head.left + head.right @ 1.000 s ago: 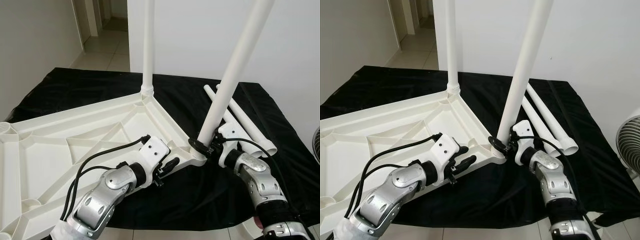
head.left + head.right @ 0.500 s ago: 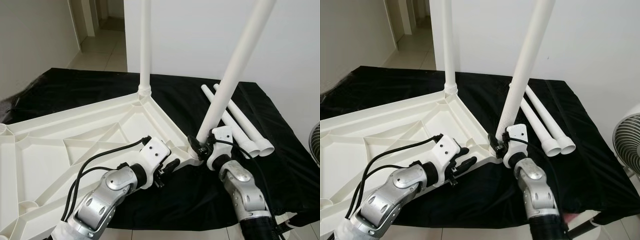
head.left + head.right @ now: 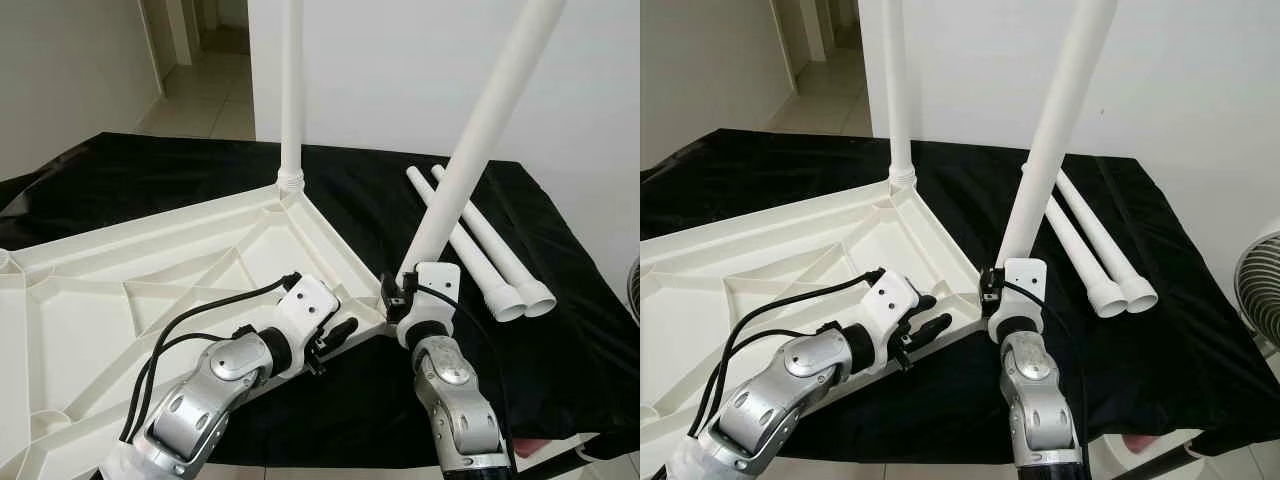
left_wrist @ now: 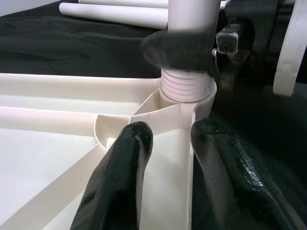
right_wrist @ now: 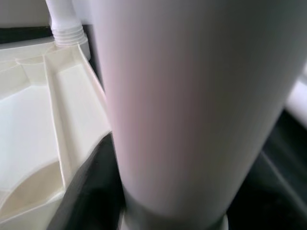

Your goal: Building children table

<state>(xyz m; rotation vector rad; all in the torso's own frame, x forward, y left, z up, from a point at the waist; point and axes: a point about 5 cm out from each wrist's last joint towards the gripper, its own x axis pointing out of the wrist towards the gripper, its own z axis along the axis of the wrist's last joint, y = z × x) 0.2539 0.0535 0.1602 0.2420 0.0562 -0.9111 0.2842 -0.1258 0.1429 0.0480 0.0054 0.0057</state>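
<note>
my right jaws (image 3: 398, 300) grasp the leg (image 3: 470, 160), leaning toward 1 o'clock over its socket; left jaws (image 3: 335, 335), released, straddle the tabletop (image 3: 150, 270) rim at 9 o'clock.

You see a black cloth (image 3: 560, 330) spread across the middle of the frame, a white wall (image 3: 400, 70) behind it at upper right, and a tiled hallway floor (image 3: 215, 95) at upper left. A fan (image 3: 1258, 300) sits at the right edge.
</note>
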